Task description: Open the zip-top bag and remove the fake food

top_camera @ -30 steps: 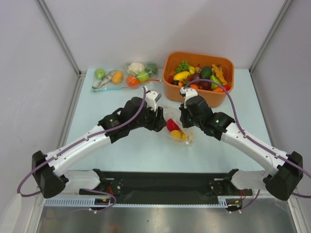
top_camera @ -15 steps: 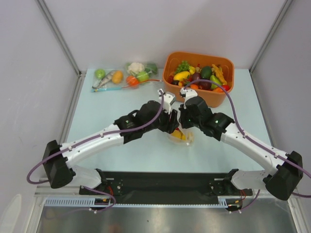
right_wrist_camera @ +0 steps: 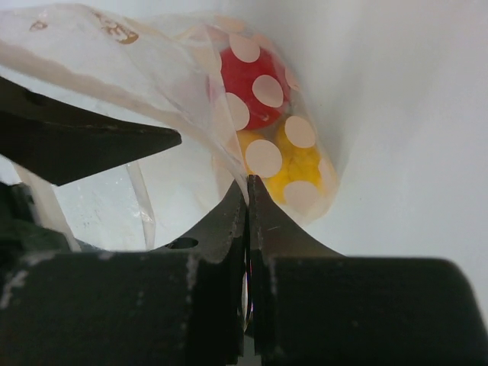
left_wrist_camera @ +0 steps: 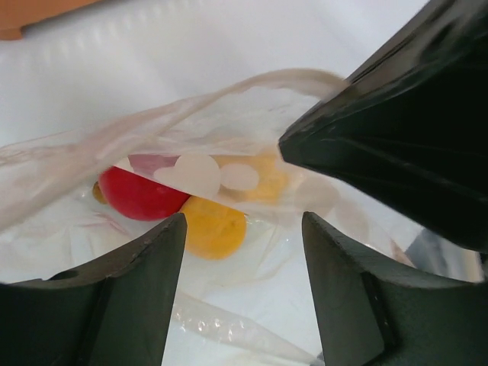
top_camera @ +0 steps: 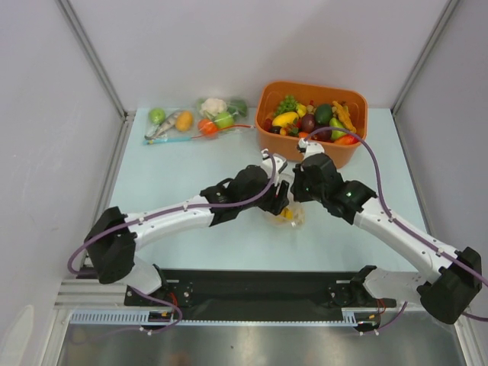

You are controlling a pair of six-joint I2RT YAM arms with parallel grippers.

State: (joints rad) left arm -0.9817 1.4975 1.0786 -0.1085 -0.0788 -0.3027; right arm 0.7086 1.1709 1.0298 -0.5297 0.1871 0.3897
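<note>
The zip-top bag [top_camera: 293, 219] lies on the table between both grippers, mostly hidden by them in the top view. In the left wrist view the bag [left_wrist_camera: 114, 137] is open towards me and holds the fake food: a red fruit [left_wrist_camera: 141, 194] and two yellow-orange fruits [left_wrist_camera: 213, 226]. My left gripper [left_wrist_camera: 242, 244] is open at the bag's mouth with film between its fingers. My right gripper [right_wrist_camera: 248, 191] is shut on an edge of the bag [right_wrist_camera: 114, 53], with the red fruit [right_wrist_camera: 252, 88] and a yellow fruit [right_wrist_camera: 297, 164] just beyond it.
An orange bin [top_camera: 311, 86] full of toy food stands behind the grippers. Two other clear bags [top_camera: 171, 123] with toy food lie at the back left. The enclosure walls stand on both sides.
My left arm has reached right and down, bringing its open gripper to the bag's mouth. My right gripper has shifted slightly right, still holding the bag. The red fruit is now covered in the top view.
</note>
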